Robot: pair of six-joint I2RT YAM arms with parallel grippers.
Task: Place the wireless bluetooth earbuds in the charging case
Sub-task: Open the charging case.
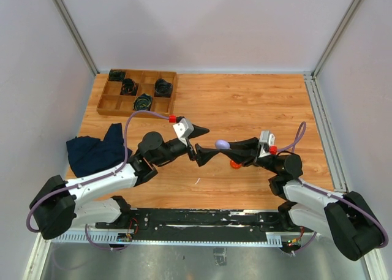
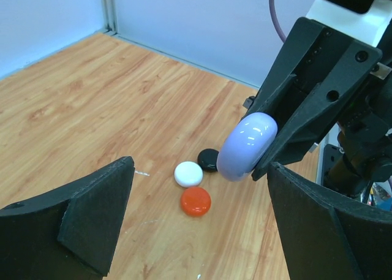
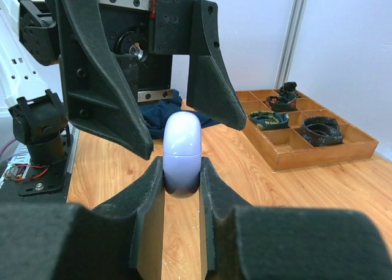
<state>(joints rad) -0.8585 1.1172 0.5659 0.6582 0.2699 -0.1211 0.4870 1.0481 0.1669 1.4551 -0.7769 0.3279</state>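
My right tool (image 3: 182,181) is clamped on the lilac case (image 3: 182,146), which stands on edge in mid-frame of the top view, above the surface (image 1: 245,102). My left tool (image 1: 199,147) faces it, spread wide and holding nothing. The white piece (image 2: 188,174), orange piece (image 2: 196,201) and black piece (image 2: 208,160) lie clustered on the wood beneath.

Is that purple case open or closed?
Closed: the purple case shows only a thin seam between its halves, which sit together, pinched in the right gripper.
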